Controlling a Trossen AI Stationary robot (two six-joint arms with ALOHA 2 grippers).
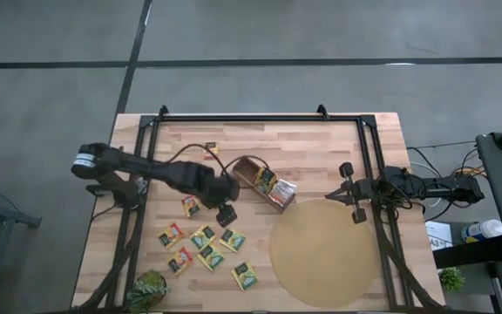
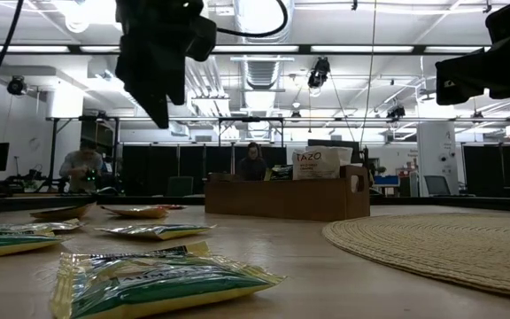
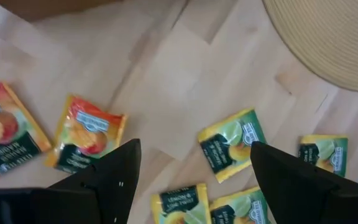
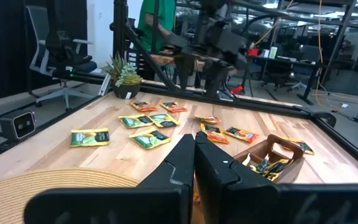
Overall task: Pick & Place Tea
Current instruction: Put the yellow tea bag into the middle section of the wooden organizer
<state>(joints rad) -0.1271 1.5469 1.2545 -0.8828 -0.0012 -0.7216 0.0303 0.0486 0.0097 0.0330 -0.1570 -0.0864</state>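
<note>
Several tea sachets lie flat on the wooden table: green-yellow ones (image 1: pixel 232 240) (image 3: pixel 232 144) and orange-red ones (image 1: pixel 190 206) (image 3: pixel 89 140). More sachets stand in the brown wooden box (image 1: pixel 264 183) (image 4: pixel 271 157). My left gripper (image 1: pixel 226 213) (image 3: pixel 194 169) hangs open above the table between the box and the loose sachets, pointing steeply down, with nothing between its fingers. In the low view it (image 2: pixel 159 106) shows high above the table. My right gripper (image 1: pixel 352 194) (image 4: pixel 195 155) waits shut and level at the table's right side, above the mat's far edge.
A big round tan mat (image 1: pixel 325 253) (image 3: pixel 334 37) covers the near right of the table. A small potted plant (image 1: pixel 149 290) stands at the near left corner. A black frame (image 1: pixel 260 117) runs along the far edge and down both sides. People sit in the room beyond (image 2: pixel 253 164).
</note>
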